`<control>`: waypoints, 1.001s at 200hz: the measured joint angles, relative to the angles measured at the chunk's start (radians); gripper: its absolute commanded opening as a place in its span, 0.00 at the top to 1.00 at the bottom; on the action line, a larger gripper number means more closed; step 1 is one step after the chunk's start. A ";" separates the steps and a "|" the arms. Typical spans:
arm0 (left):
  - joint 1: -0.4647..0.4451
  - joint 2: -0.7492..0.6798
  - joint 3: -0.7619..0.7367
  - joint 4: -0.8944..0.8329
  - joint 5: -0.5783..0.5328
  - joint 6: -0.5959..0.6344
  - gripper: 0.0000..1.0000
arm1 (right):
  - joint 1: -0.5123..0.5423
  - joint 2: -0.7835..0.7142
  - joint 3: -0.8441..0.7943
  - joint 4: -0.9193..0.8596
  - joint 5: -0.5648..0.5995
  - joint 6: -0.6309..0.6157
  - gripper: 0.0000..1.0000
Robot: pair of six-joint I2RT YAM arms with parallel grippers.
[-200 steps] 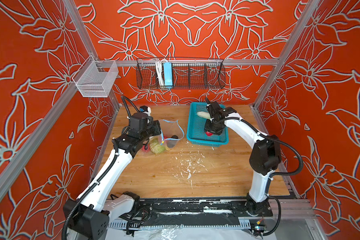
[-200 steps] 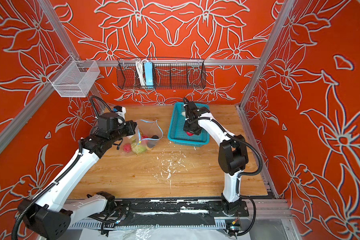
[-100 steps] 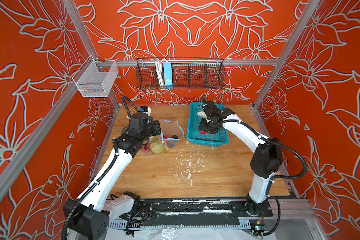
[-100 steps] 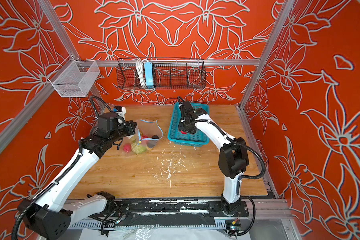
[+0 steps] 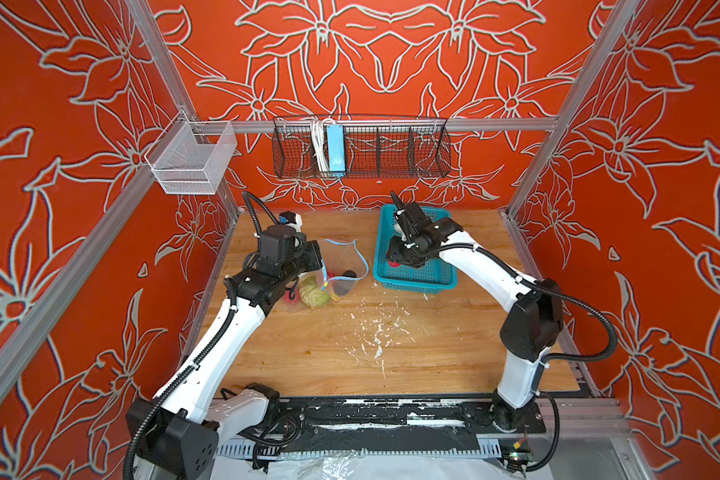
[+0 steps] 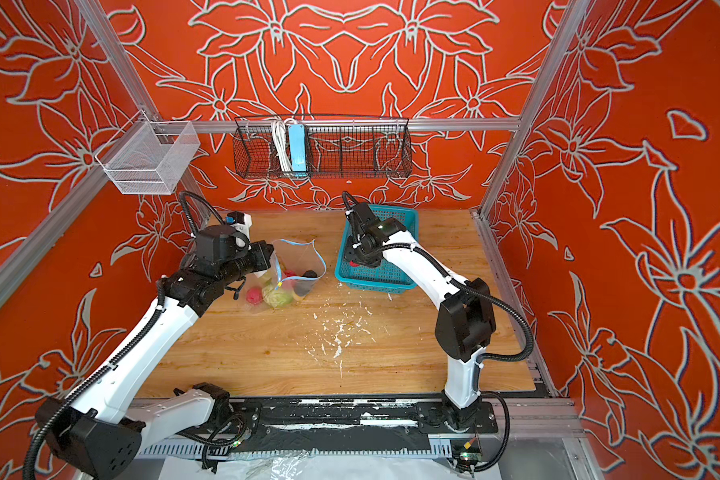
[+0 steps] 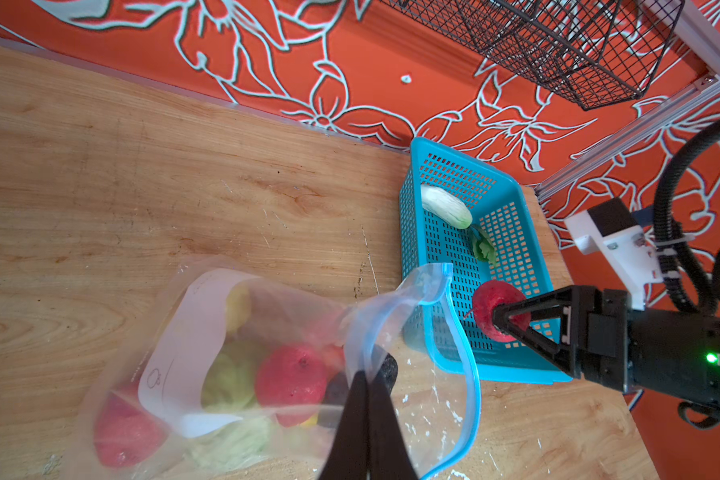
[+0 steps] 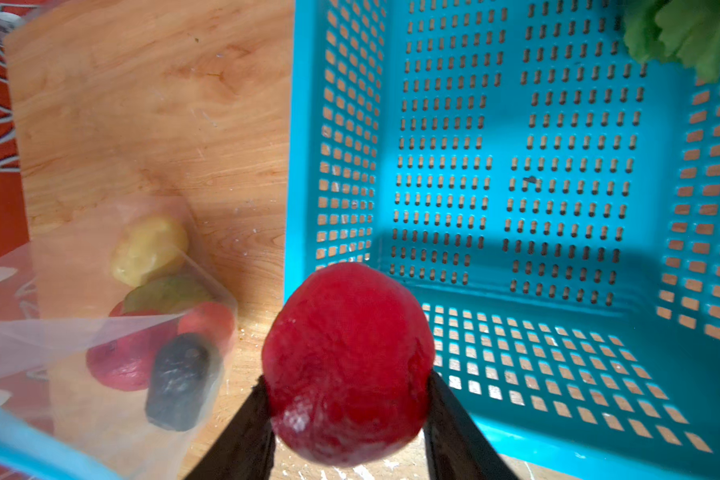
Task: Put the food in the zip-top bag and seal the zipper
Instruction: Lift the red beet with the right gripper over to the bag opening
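The zip-top bag (image 5: 336, 272) lies on the wooden table (image 5: 350, 353) left of the teal basket (image 5: 416, 283). Its closed end rests on the wood toward the left arm, and its long axis runs from there up to a mouth that gapes toward the basket. The zipper (image 7: 467, 349) curls round that opening as a loose blue loop.

The left gripper (image 7: 368, 374) has its fingers pressed flat together on the bag's upper lip, holding it lifted. Inside the bag sit the cabbage (image 5: 314, 294), a yellow potato (image 8: 148, 245), a dark avocado (image 8: 179, 378) and red fruits (image 7: 292, 378) (all spread along its length).

The right gripper (image 8: 346, 386) stands about half spread, its two fingers clamped on either side of a red fruit (image 8: 346, 353), which hangs over the basket's side nearest the bag. A white radish (image 7: 445, 205) lies across the basket's far end, leaves pointing inward.

Only a narrow strip of bare wood parts the basket wall from the bag's mouth. The front of the table is wide and bare but for white flecks.
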 measured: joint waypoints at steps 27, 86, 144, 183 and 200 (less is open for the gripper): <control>0.000 0.000 0.000 0.000 0.000 0.000 1.00 | 0.017 0.000 0.027 0.009 0.000 0.001 0.56; 0.000 0.000 0.000 0.000 0.000 0.000 1.00 | 0.052 -0.001 0.054 0.029 -0.008 0.006 0.55; 0.000 0.000 0.000 0.000 0.000 0.000 1.00 | 0.083 -0.019 0.054 0.068 -0.007 0.019 0.56; 0.000 0.000 0.000 0.000 0.000 0.000 1.00 | 0.101 -0.024 0.054 0.095 -0.008 0.027 0.56; 0.000 0.000 0.000 0.000 0.000 0.000 1.00 | 0.108 -0.024 0.054 0.106 -0.008 0.027 0.55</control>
